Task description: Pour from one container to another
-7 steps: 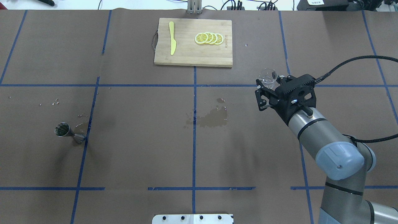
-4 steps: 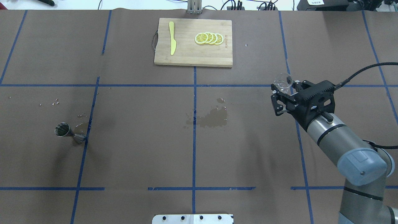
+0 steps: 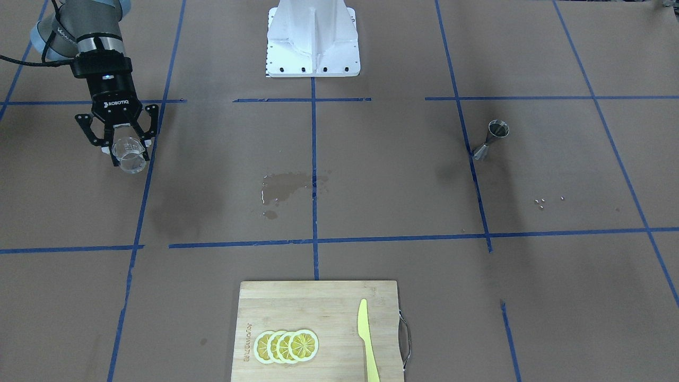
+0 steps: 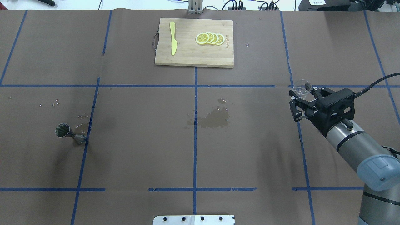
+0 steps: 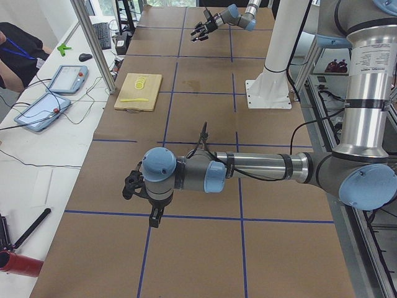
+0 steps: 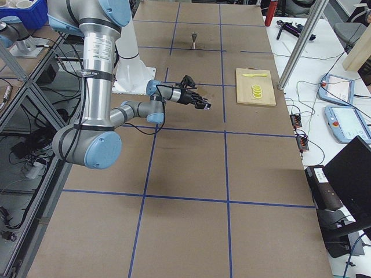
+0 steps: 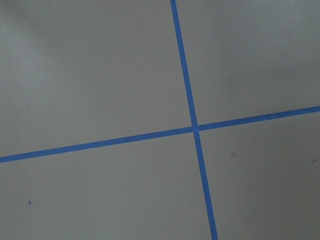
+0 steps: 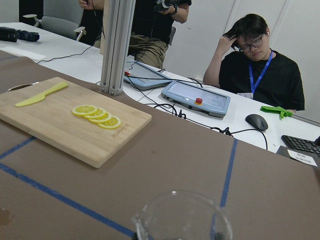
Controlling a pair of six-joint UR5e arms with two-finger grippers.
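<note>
Beaker [image 4: 302, 85] pinched in my right claw [image 4: 302, 92], frame right; looks like carry step. Next: lower it to the table, frame right, and release.

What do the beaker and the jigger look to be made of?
The beaker looks like clear glass, though clear plastic is possible: the table shows through it and its rim glints. The jigger seems steel, silver-grey with a shiny, reflective inside.

The beaker [image 3: 129, 155] is clear glossy glass, the jigger [image 3: 489, 142] shiny metal. The table [image 4: 140, 156] has a matt brown paper surface; the cutting board [image 4: 187, 56] is wood.
</note>
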